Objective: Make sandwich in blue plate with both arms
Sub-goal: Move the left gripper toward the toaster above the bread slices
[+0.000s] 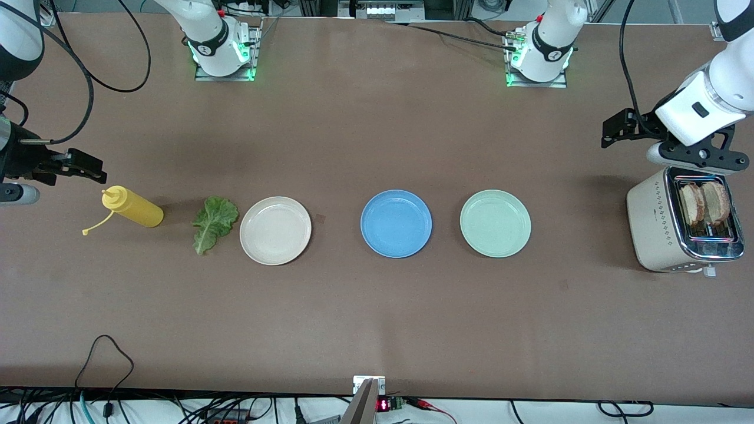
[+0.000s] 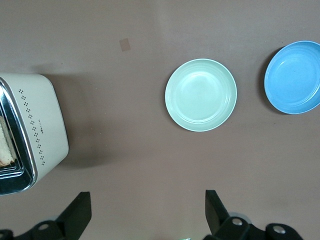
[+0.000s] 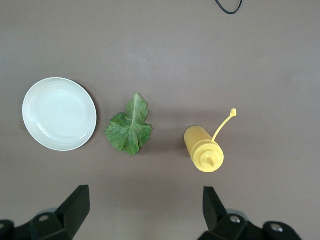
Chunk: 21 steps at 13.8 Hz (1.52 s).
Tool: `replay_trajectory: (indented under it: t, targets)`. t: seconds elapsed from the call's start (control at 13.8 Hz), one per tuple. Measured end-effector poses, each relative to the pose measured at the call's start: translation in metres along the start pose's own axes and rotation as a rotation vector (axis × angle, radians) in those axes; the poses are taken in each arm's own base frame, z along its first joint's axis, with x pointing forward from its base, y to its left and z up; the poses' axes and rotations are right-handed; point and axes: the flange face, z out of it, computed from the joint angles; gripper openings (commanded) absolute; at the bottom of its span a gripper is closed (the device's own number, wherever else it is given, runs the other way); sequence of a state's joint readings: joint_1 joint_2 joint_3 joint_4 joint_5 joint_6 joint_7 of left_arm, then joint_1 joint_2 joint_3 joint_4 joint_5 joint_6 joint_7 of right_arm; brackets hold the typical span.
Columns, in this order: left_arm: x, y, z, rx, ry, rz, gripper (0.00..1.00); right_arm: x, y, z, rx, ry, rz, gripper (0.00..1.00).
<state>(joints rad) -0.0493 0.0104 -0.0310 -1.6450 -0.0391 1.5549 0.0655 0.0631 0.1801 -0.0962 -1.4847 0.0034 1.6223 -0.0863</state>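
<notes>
From the front view, the blue plate [image 1: 396, 223] sits bare in the middle of the table, between a cream-white plate [image 1: 275, 229] and a mint-green plate [image 1: 495, 222]. The lettuce leaf [image 1: 214, 222] lies just beside the cream-white plate, with a yellow squeeze bottle [image 1: 134, 207] next to it toward the right arm's end. At the left arm's end stands a toaster [image 1: 683, 227] with two bread slices [image 1: 704, 202] poking up from its slots. The left gripper [image 1: 699, 154] hangs by the upper edge of the toaster, and the right gripper [image 1: 70, 165] hangs up by the bottle; from here it is hard to be sure how high either one is. In the left wrist view, the left gripper [image 2: 146, 212] has its fingers spread wide with nothing between them — the toaster [image 2: 31, 129] is off to one side, so the bread is not lined up yet. My guess is the first job is to move over one slice, come straight down, and pinch it softly so it does not crumble. In the right wrist view, the right gripper [image 3: 144, 210] is spread wide and empty too, and the leaf [image 3: 129, 127] lies flat on the table. A flat leaf is tricky — best to nip it at a curled-up edge.
</notes>
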Motion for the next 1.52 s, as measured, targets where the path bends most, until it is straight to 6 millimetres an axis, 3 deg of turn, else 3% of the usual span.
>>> replay_trajectory:
  t: [0.29,0.65,0.94,1.16,1.52]
  targets:
    - [-0.001,-0.002,0.002,-0.001,-0.015,-0.005,1.00,0.000,-0.002,0.001,0.000,-0.003,-0.004,1.00]
    - [0.012,-0.019,0.030,-0.004,-0.078,-0.034,1.00,0.009,-0.004,0.024,0.000,-0.045,-0.009,1.00]
    - [0.020,-0.086,0.056,0.201,-0.137,-0.074,1.00,0.014,-0.007,0.041,0.001,-0.079,-0.014,1.00]
    - [0.034,-0.111,0.073,0.287,-0.125,-0.055,0.93,0.014,-0.013,0.046,0.001,-0.099,-0.023,1.00]
    - [0.045,-0.172,0.137,0.278,-0.132,-0.037,0.83,0.014,-0.014,0.053,0.002,-0.128,-0.025,1.00]
